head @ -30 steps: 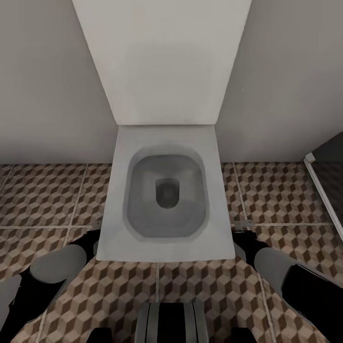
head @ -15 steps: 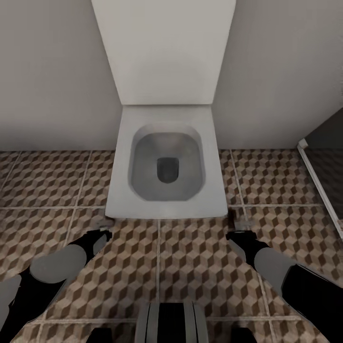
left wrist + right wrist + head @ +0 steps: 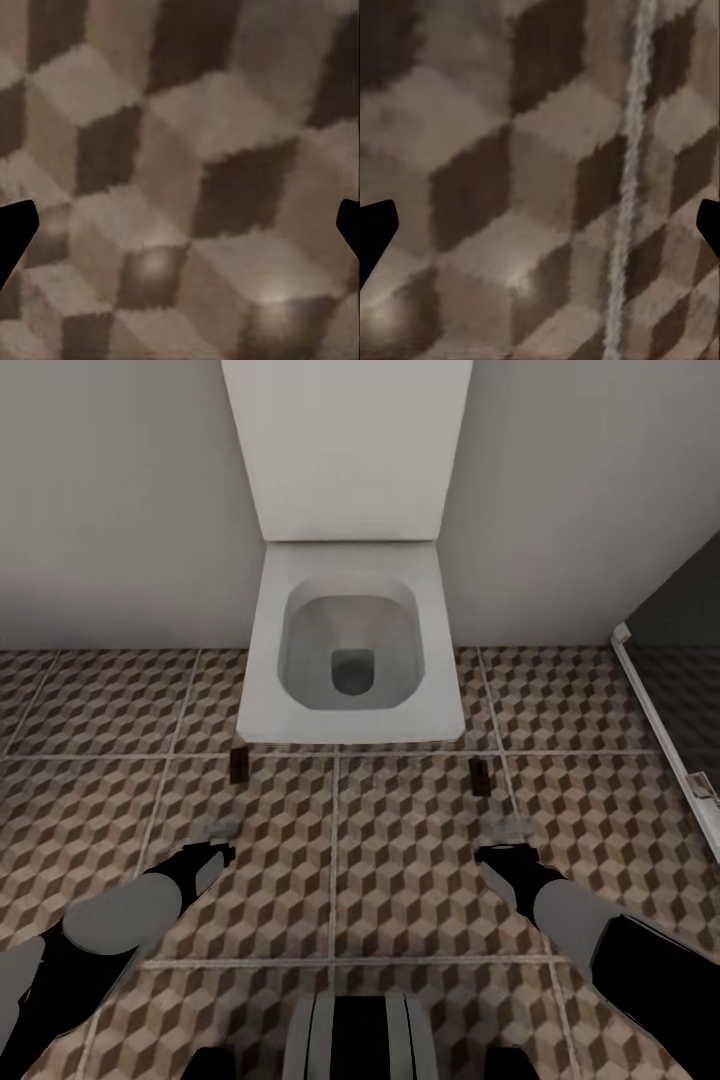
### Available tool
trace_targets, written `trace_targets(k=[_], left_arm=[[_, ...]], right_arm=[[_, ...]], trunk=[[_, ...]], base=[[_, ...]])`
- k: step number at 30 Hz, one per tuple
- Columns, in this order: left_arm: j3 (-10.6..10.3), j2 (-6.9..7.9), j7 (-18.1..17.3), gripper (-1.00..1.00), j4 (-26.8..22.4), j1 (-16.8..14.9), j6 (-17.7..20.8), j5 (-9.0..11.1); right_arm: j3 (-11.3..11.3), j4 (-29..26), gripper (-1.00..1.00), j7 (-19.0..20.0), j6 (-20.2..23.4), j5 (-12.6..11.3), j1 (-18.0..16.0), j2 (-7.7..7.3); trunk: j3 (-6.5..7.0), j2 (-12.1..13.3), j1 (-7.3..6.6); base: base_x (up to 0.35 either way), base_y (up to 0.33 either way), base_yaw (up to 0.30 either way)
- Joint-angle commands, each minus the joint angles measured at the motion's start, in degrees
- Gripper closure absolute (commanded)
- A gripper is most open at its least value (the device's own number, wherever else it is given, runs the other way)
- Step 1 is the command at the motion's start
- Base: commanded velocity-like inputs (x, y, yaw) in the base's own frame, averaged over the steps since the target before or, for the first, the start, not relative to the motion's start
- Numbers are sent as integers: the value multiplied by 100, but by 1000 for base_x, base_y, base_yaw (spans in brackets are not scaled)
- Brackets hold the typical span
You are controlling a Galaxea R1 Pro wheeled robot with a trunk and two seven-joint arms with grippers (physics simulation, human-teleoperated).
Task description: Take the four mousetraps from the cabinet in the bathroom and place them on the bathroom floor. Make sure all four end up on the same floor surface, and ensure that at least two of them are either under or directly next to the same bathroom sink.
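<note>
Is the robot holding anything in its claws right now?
No, the left gripper and right gripper are both open over bare bathroom floor.

Two small flat dark-brown rectangular mousetraps are seen lying on the bathroom floor (image 3: 400,860), which is laid with large square tiles printed in a brown, beige and white cube pattern with pale grout lines. One mousetrap (image 3: 239,763) lies flat just in front of the left front corner of a white toilet bowl; the other mousetrap (image 3: 481,777) lies flat near the right front corner. They are set well apart. Their metal parts cannot be made out.
</note>
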Motion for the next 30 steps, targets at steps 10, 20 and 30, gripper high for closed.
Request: trace_targets(k=[10,20,30], left_arm=[[-49,-7,17,-100,1,-3,22,33],[-42,-26,37,-100,0,-3,28,38],[-40,-56,29,-100,-4,-3,29,40]], right_arm=[[46,-31,-100,-37,48,-18,-1,-6],[46,-32,-100,-37,48,-17,-1,-7],[49,-32,-100,-37,48,-17,-1,-5]], trunk=[[-3,-1,-4],[197,11,-27],[418,24,-53]], base=[[-82,0,0],[-6,0,0],[0,0,0]])
